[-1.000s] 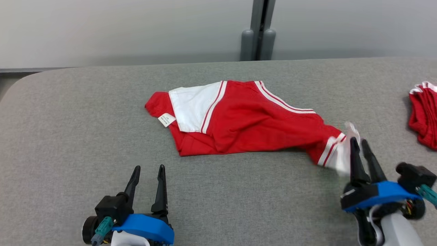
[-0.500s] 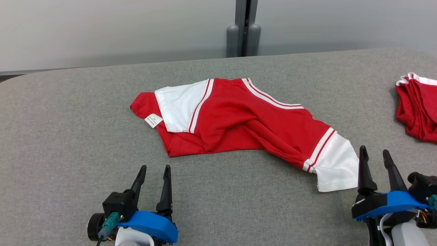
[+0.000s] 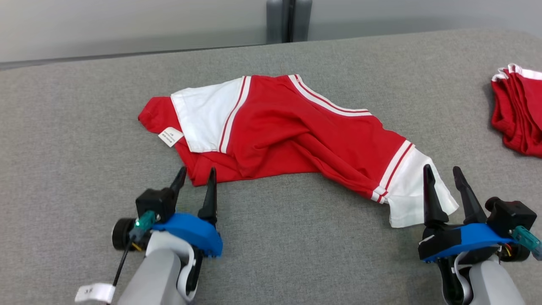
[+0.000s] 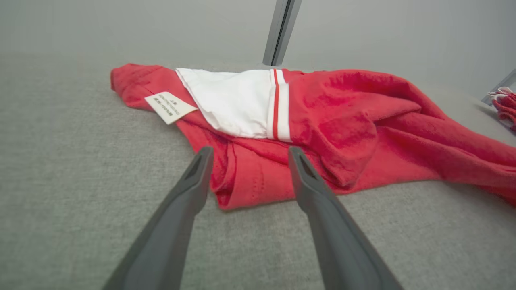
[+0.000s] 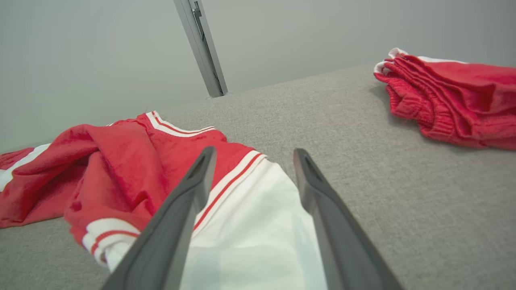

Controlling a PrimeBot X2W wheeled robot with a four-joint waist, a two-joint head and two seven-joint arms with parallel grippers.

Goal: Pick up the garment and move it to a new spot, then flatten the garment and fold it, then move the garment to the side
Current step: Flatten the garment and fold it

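The red and white garment [image 3: 288, 135] lies near the middle of the grey table [image 3: 63, 148]. In the head view it stretches from about 10 o'clock to 4 o'clock, rumpled, with folds bunched across its middle and its label [image 3: 170, 136] turned out at the 10 o'clock end. The first step, setting it down at a spot, looks done. Flattening has hardly begun, and folding and moving it aside are all left. The left gripper [image 3: 197, 169], at 7 o'clock, has its 2 fingers spread and empty, with their tips at the garment's near red corner; whether they touch it I cannot tell. The right gripper [image 3: 441, 167], at 4 o'clock, is likewise spread and holds nothing, poised over the white sleeve [image 3: 406, 199], which lies loose on the table. Another red garment [image 3: 518, 110] sits well apart at 2 o'clock, probably one already finished. Next, I judge, each gripper should take its end and draw the cloth flat.
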